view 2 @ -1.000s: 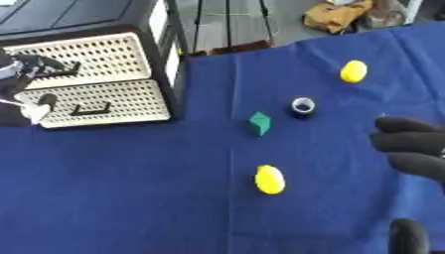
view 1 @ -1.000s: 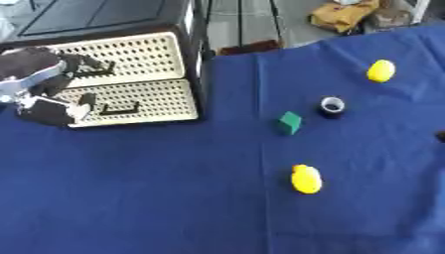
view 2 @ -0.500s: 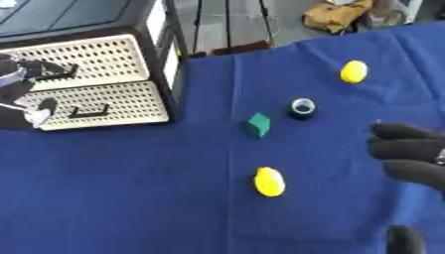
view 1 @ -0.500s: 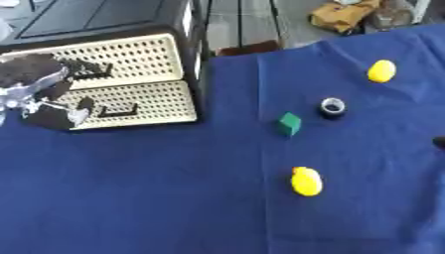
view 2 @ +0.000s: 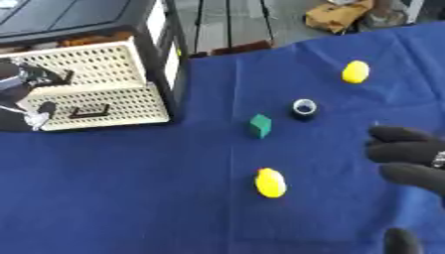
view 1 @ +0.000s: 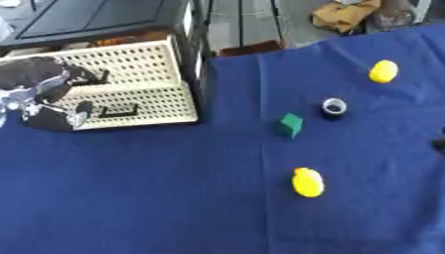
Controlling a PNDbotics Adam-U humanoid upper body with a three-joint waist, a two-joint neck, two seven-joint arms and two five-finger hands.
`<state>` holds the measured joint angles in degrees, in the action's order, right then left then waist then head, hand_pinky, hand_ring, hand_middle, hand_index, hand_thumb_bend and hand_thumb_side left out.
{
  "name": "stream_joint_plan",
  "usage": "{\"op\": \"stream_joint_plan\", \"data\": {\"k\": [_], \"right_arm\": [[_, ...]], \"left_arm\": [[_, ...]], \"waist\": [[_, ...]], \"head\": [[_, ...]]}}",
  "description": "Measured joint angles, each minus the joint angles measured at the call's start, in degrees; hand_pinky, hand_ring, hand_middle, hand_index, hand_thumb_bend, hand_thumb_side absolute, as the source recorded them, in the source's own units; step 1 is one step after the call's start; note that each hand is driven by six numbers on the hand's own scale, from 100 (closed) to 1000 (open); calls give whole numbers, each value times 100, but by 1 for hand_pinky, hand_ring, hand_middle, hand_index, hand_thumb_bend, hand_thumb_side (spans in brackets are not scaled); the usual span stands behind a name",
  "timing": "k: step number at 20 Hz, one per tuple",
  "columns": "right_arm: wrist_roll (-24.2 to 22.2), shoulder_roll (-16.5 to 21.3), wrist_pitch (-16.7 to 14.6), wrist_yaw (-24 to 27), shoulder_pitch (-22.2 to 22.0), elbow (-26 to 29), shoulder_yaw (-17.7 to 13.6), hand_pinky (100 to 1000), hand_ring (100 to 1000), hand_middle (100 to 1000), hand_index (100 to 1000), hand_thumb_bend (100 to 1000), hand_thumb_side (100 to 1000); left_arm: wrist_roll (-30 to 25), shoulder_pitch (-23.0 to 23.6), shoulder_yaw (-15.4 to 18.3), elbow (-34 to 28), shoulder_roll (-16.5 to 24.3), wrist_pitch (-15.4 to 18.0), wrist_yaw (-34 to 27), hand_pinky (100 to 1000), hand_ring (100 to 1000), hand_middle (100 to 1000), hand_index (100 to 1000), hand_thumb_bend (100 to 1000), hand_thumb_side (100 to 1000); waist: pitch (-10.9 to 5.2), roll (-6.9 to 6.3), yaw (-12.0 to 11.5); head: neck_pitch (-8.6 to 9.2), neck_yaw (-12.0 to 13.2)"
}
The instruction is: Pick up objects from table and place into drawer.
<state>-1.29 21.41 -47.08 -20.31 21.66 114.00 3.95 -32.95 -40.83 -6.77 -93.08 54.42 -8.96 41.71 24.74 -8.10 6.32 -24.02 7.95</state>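
Observation:
A black cabinet (view 1: 187, 30) at the back left has two cream perforated drawer fronts, the upper one (view 1: 139, 64) above the lower one (view 1: 148, 101). My left hand (view 1: 39, 94) is against their left part, level with the upper drawer's dark handle (view 1: 98, 77). On the blue cloth lie a green block (view 1: 291, 124), a black tape roll (view 1: 333, 107), a near yellow piece (view 1: 308, 182) and a far yellow piece (view 1: 382, 71). My right hand (view 2: 408, 158) hovers open at the right edge, right of the near yellow piece and touching nothing.
The blue cloth (view 1: 156, 198) covers the table, with a wide bare stretch in front and on the left. Beyond the far edge are floor slats and a brown bag (view 1: 347, 15). The lower drawer's handle (view 1: 117, 111) shows just right of my left hand.
My left hand stays at the drawer fronts with hardly any shift. My right hand has drifted slightly lower at the right edge. The objects on the cloth have not moved.

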Motion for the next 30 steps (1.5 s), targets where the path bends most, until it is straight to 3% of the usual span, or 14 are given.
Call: {"op": "stream_joint_plan", "data": {"k": [3, 9, 30], "right_arm": [[-9, -3, 9, 0, -4, 0, 0, 733, 871, 757, 843, 100, 514], [-14, -5, 29, 6, -31, 0, -8, 733, 870, 757, 841, 100, 505], [106, -5, 162, 183, -80, 0, -114, 734, 869, 758, 841, 100, 504]], "left_arm": [[-77, 2, -9, -48, 0, 28, 23, 100, 116, 168, 640, 100, 236], [-176, 71, -15, -198, 0, 87, 81, 100, 120, 168, 606, 100, 230], [-127, 1225, -3, -2001, 155, 103, 491, 100, 125, 167, 634, 100, 224]], "waist": [[-6, 0, -9], [-74, 14, -49], [-256, 157, -358]], "head": [[-3, 0], [-54, -2], [-203, -113]]}}
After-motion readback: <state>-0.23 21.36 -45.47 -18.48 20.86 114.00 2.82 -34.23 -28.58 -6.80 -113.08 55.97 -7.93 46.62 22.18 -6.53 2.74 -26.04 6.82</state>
